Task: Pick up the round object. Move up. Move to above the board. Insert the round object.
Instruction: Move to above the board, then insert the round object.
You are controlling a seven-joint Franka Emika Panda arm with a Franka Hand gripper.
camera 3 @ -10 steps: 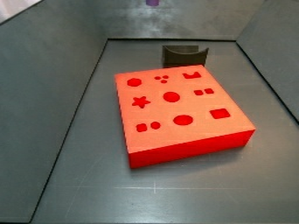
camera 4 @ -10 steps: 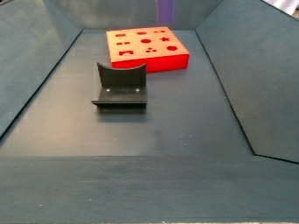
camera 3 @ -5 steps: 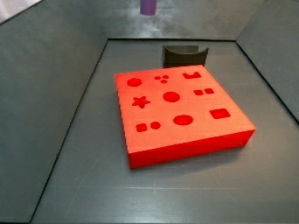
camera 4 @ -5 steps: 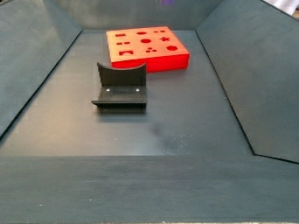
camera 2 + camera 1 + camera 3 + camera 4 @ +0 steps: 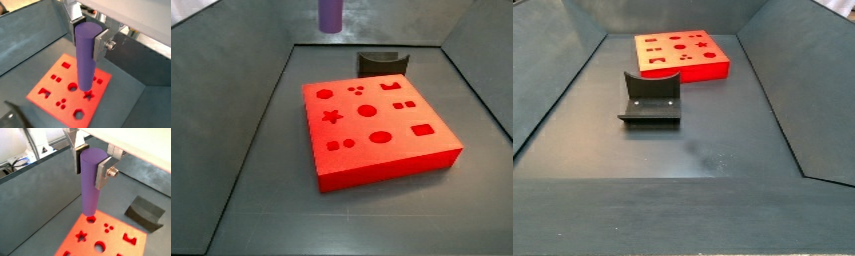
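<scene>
Desk (image 5: 700, 150): dark grey floor, you see it in both side views.
Board (image 5: 378, 130): red-orange block, centre of frame; upper middle in a side view (image 5: 680, 53); under the peg in both wrist views (image 5: 100, 235).
Fixture (image 5: 651, 98): left of centre, right beside the board.
Round object (image 5: 90, 183): purple peg, upright, off the board; lower end shows at top edge (image 5: 330, 14).
End effector (image 5: 91, 159): your plates clamp the peg's upper part, holding it.
</scene>
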